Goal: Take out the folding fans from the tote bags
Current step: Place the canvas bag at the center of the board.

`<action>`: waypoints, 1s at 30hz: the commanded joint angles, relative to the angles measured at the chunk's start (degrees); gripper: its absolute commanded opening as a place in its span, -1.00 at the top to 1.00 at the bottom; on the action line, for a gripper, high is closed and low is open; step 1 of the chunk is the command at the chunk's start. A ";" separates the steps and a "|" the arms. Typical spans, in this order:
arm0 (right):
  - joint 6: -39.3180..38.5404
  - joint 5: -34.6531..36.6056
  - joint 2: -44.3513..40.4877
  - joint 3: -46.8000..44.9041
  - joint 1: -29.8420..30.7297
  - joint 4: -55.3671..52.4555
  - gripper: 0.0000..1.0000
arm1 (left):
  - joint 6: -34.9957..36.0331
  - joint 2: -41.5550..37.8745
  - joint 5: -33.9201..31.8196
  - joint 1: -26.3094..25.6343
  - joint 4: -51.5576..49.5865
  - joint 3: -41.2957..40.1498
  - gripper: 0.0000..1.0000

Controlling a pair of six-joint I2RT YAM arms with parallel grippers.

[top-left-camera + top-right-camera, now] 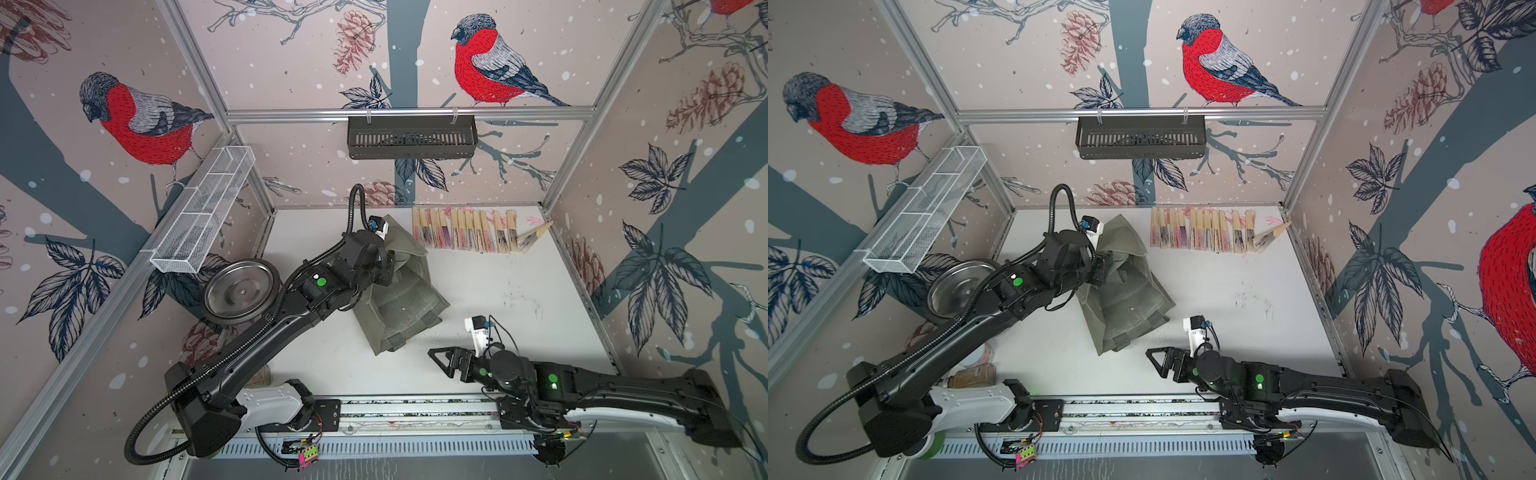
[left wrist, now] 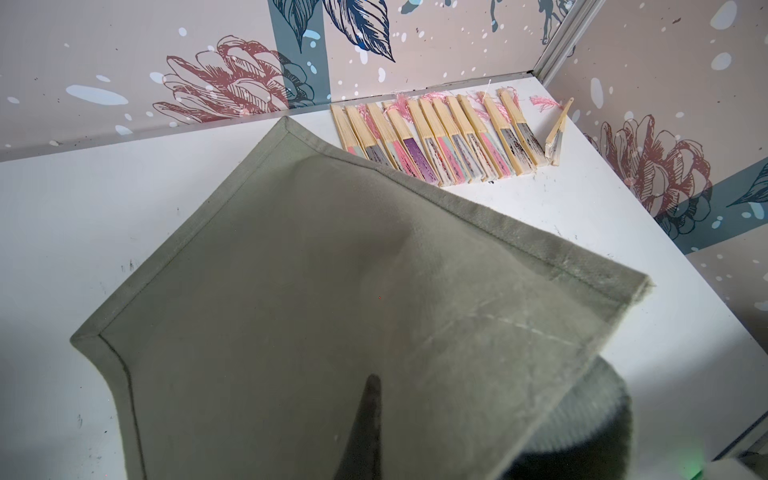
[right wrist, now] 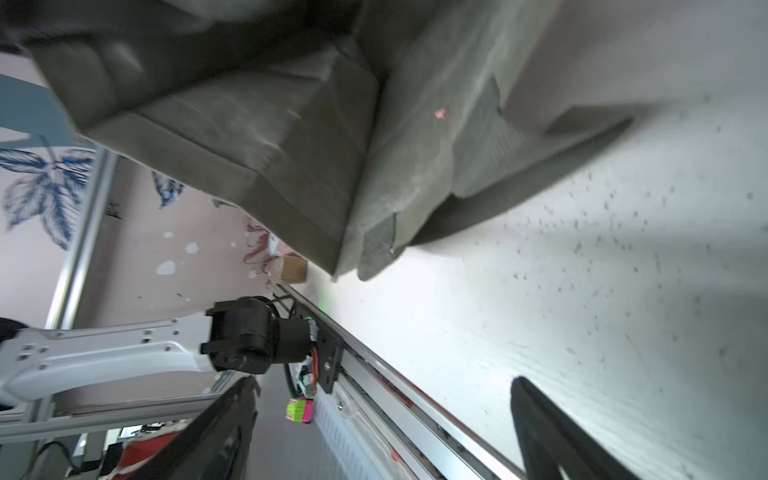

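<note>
The slim closed folding fans of pale bamboo with pink, purple and dark fabric (image 1: 465, 235) lie side by side in a row on the white table (image 1: 519, 299), at its back edge against the wall. One more fan (image 1: 536, 236) lies slanted at the end of the row, near the corner. I see no fan elsewhere, but I cannot look inside the soft grey-green fabric tote bag (image 1: 399, 291), so I judge the task nearly finished, not surely finished.

The bag lies crumpled in the middle of the table, its far corner just beside the nearest fan of the row. The left tool (image 1: 387, 264) is closed on the bag's fabric and holds that part raised; in the left wrist view the cloth (image 2: 311, 291) fills most of the picture. The right tool (image 1: 441, 361) stands with its jaws apart and empty, near the strap end of the bag but not touching it.

The main danger, I think, is the raised cloth: if the left arm swings toward the back, the corner can sweep into the row and scatter it. If the right tool reaches in blind, it may pinch a strap. The round steel bowl (image 1: 241, 291) sits close by the left arm and could be knocked.
</note>
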 commanded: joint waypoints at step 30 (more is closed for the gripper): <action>-31.08 -41.38 48.50 64.15 -37.45 -22.47 0.95 | -1.86 -0.79 13.43 19.92 -2.81 4.74 1.00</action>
